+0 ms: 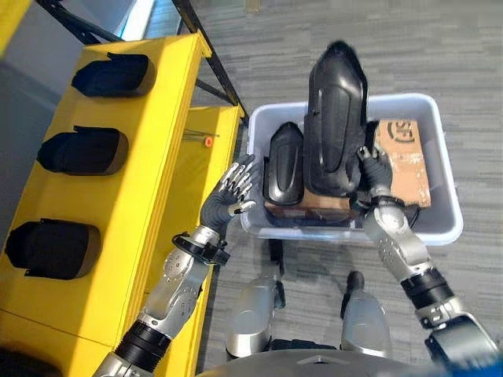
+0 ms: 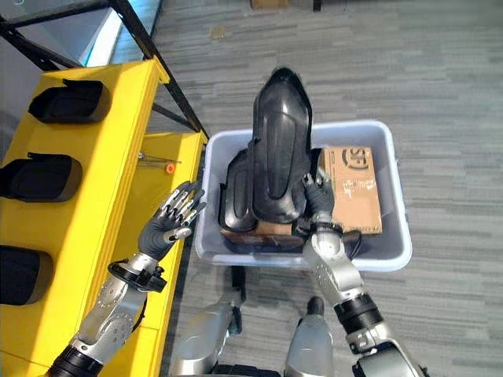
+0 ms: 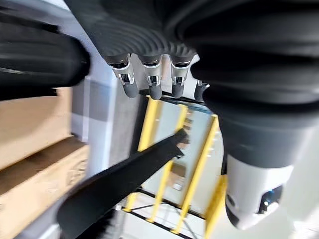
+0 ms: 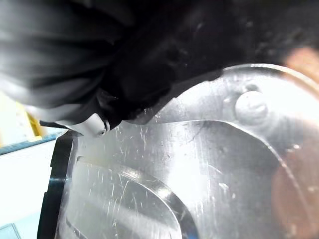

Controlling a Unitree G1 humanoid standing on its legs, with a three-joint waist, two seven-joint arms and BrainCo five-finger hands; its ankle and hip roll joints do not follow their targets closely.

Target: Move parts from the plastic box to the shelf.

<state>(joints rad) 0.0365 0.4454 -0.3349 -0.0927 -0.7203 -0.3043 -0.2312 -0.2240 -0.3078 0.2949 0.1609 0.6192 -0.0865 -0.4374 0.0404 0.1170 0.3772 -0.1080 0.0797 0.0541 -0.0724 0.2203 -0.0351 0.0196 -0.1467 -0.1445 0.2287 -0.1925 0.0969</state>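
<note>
Large black moulded part (image 1: 334, 118) raised upright above the plastic box (image 1: 440, 228), lower end level with the box's near half, upper end reaching past the far rim. Right hand (image 1: 376, 174) curled round the part's lower right edge, gripping it from the side next to the cardboard box (image 1: 405, 161). In the right wrist view, glossy scratched surface of the part (image 4: 199, 164) right up against the camera, dark hand cover above it. Second, smaller black part (image 1: 283, 163) lying in the left half of the plastic box, just beside the raised one, resting on brown cardboard. Cardboard box sitting in the right half of the plastic box. Left hand (image 1: 229, 196) held open, fingers straight and slightly fanned, just outside the left wall of the plastic box, between it and the yellow shelf (image 1: 149, 181), holding nothing. Left wrist view: straight silver fingers (image 3: 152, 82) in a row, yellow frame beyond them. On the shelf's middle level, 3 black parts (image 1: 82, 151) lined up one behind another, well apart from the plastic box. Small orange item (image 1: 208, 141) on the lower yellow ledge, near the box's far left corner. Grey striped floor (image 1: 299, 47) all around.
</note>
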